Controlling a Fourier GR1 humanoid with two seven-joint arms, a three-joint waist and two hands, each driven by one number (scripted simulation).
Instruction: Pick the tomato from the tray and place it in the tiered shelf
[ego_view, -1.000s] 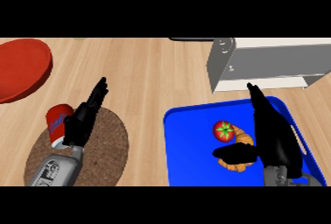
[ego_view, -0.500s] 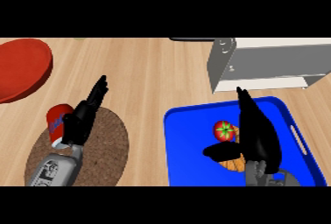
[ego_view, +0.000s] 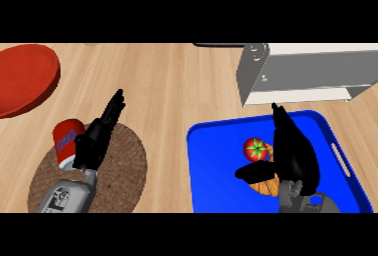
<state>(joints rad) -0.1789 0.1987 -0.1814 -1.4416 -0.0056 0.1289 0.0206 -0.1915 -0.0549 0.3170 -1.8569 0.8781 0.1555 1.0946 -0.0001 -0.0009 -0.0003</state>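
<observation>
The right hand (ego_view: 294, 150) hangs over the blue tray (ego_view: 214, 170) with its fingers straight and stretched toward the tiered shelf (ego_view: 303, 75), thumb spread out to the side — open, holding nothing. The tomato (ego_view: 256, 148) sits in the tray just beside that hand, on its thumb side, with an orange-brown pastry-like item (ego_view: 264, 187) partly hidden beneath the palm. The tomato looks small, round and smooth, so it is likely light but apt to roll or slip; its skin would bruise under a hard squeeze. The best hold is probably across its widest part, thumb on one side and fingers on the other. The left hand (ego_view: 94, 140) rests open over a woven mat (ego_view: 129, 165), next to a red can (ego_view: 68, 142) — idle.
</observation>
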